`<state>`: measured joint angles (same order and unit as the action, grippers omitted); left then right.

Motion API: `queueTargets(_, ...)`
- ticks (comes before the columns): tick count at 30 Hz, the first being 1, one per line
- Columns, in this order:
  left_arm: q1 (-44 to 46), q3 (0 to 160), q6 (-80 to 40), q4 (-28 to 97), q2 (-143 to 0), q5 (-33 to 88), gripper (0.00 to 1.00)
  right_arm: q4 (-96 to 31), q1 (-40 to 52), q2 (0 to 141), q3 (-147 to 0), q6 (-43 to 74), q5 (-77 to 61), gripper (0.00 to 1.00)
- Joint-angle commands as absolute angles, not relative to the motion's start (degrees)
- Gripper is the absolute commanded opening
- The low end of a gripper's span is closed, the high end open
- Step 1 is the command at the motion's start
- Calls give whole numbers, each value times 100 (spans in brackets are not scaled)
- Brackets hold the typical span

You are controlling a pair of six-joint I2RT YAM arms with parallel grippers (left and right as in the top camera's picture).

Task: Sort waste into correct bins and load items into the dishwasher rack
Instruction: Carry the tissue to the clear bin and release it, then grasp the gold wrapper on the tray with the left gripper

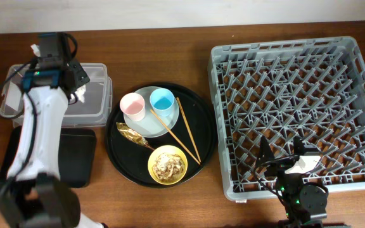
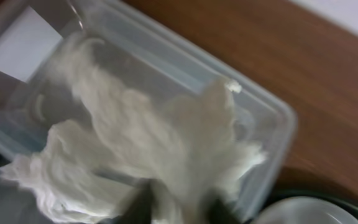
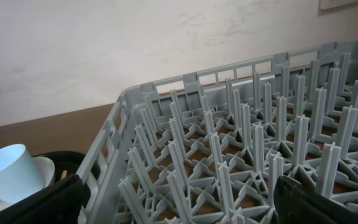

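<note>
My left gripper (image 1: 75, 81) is opening around a crumpled white tissue (image 2: 154, 143) over the clear plastic box (image 1: 94, 95); in the left wrist view the box (image 2: 272, 124) lies right under the tissue. The shallow black tray (image 1: 75, 158) lies in front of the box. On the round black tray (image 1: 204, 136) stand the pink cup (image 1: 132, 105) and blue cup (image 1: 162, 100) on the pale plate (image 1: 146, 123), with the chopsticks (image 1: 184, 132), gold foil wrapper (image 1: 132, 134) and yellow bowl (image 1: 168, 164) of beige scraps. My right gripper (image 1: 284, 158) is open and empty over the front edge of the grey rack (image 1: 290, 95).
The right wrist view shows the rack's upright pegs (image 3: 229, 155) between my open fingers (image 3: 182, 199), and the blue cup (image 3: 8, 171) at far left. The left arm spans the table's left side above the shallow black tray. Bare wood runs along the far edge.
</note>
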<state>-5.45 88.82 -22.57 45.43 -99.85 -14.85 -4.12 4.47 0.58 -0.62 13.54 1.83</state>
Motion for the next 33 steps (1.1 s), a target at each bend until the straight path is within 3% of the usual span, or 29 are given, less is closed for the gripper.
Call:
queueTargets(1, -674, 8816, -2220, 4407, -10486, -1590, 94, -454, 405, 21, -32, 1356, 193, 99)
queueTargets(4, -731, 8877, -2220, 4447, -10420, -1564, 96, -454, 405, 21, -32, 1356, 193, 98)
queueTargets(8, -729, 9039, -2222, 4873, -9994, -821, 70, -454, 405, 21, -32, 1356, 193, 98)
queueTargets(9, -729, 9039, -2222, 5024, -9832, -484, 55, -454, 405, 21, -32, 1356, 193, 98)
queueTargets(10, -729, 9039, -2222, 5166, -9721, -196, 24, -454, 405, 21, -32, 1356, 193, 98)
queueTargets(11, -729, 9039, -2222, 5325, -9612, 130, 1, -454, 405, 21, -32, 1354, 193, 98)
queueTargets(15, -617, 9017, -2220, 6276, -9367, 2091, 0, -454, 405, 21, -32, 1356, 193, 98)
queueTargets(19, -64, 8534, -2222, 6831, -9376, 1868, 1, -454, 405, 21, -32, 1356, 193, 98)
queueTargets(20, 128, 8300, -2226, 6825, -9376, 1833, 14, -454, 405, 21, -32, 1356, 193, 99)
queueTargets(21, 290, 8088, -2285, 6781, -9378, 1822, 20, -454, 405, 21, -32, 1356, 193, 98)
queueTargets(26, 1127, 6831, -3085, 6016, -9378, 1321, 34, -454, 405, 21, -32, 1356, 193, 98)
queueTargets(28, 1229, 6630, -3284, 5824, -9378, 1214, 71, -454, 405, 21, -32, 1356, 193, 99)
queueTargets(29, 1284, 6488, -3406, 5623, -9378, 1219, 76, -454, 405, 21, -32, 1356, 193, 98)
queueTargets(31, 1310, 6370, -3413, 5404, -9378, 1210, 75, -454, 405, 21, -32, 1356, 193, 98)
queueTargets(33, 1313, 6189, -3476, 5076, -9378, 1164, 67, -454, 405, 21, -32, 1356, 193, 98)
